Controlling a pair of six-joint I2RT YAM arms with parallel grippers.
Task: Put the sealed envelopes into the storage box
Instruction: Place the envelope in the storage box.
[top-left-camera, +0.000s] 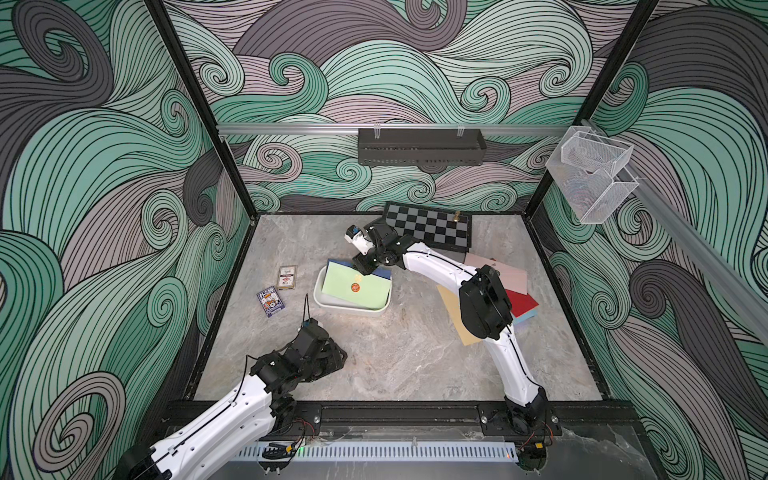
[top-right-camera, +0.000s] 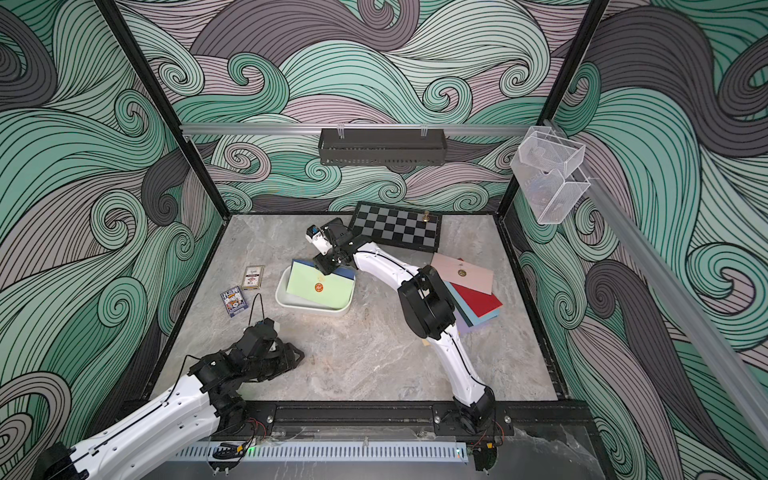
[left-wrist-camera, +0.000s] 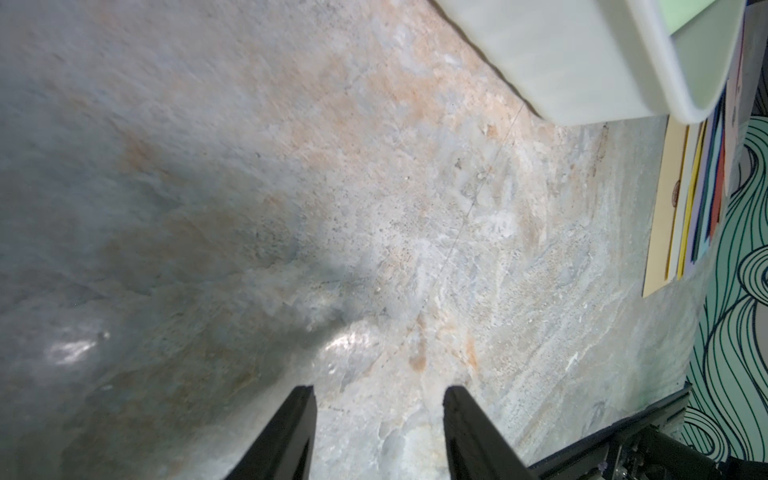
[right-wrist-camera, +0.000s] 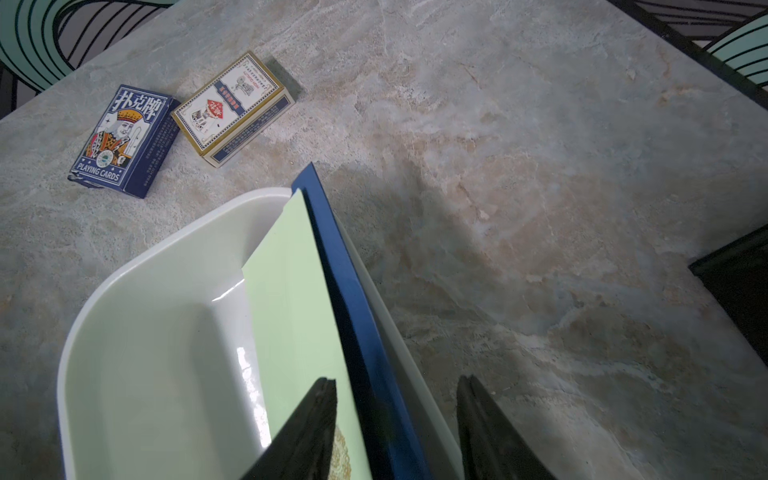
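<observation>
The white storage box (top-left-camera: 332, 308) (top-right-camera: 291, 305) sits mid-table. In it a light green sealed envelope (top-left-camera: 365, 291) (right-wrist-camera: 291, 311) lies tilted on a navy one (top-left-camera: 384, 274) (right-wrist-camera: 353, 311), both leaning on the far rim. My right gripper (top-left-camera: 362, 268) (right-wrist-camera: 398, 379) hangs open over that rim, one finger above the green envelope, the other outside the box. More sealed envelopes, pink (top-left-camera: 498, 272), red (top-left-camera: 521, 303) and cream (top-left-camera: 451, 309), are stacked at the right, partly hidden by the right arm. My left gripper (top-left-camera: 338, 355) (left-wrist-camera: 379, 388) is open over bare table near the box (left-wrist-camera: 561, 62).
Two playing-card packs (top-left-camera: 286, 277) (top-left-camera: 270, 301) lie left of the box. A chessboard (top-left-camera: 428, 226) with a small gold piece (top-left-camera: 457, 216) lies at the back. A black tray (top-left-camera: 419, 145) hangs on the back wall, a clear mesh bin (top-left-camera: 590, 174) on the right rail.
</observation>
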